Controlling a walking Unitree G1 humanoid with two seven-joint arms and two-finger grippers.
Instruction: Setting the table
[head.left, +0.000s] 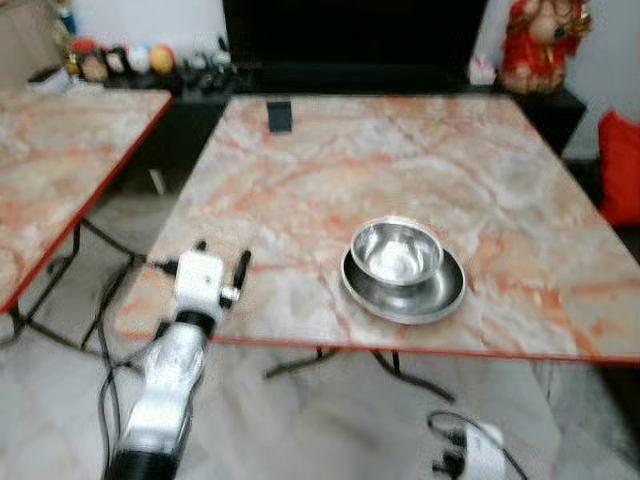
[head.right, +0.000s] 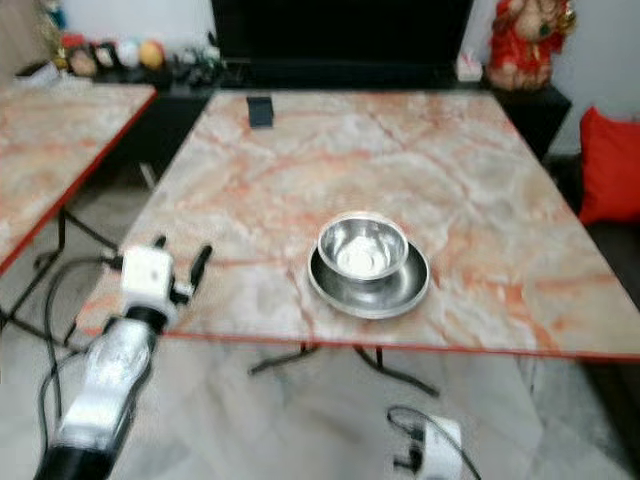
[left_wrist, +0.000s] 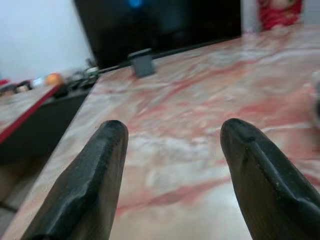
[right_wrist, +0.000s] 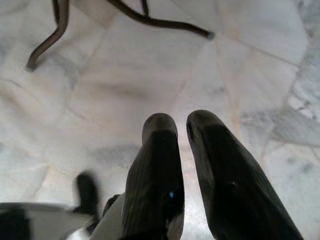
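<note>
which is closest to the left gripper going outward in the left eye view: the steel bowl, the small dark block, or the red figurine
From the left gripper, open over the table's near left edge:
1. Steel bowl, to its right, sitting in the steel plate near the front edge.
2. Small dark block, straight ahead by the table's far edge.
3. Red figurine, beyond the far right corner.

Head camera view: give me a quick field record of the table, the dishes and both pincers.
table: marble-pattern tabletop with red edge
dishes: shiny round steel bowl sitting in a shallow round steel plate, near the front edge
far edge: small dark block
left pincer: open, empty, over the table's front left corner
right pincer: shut, hanging low over the pale marble floor
</note>
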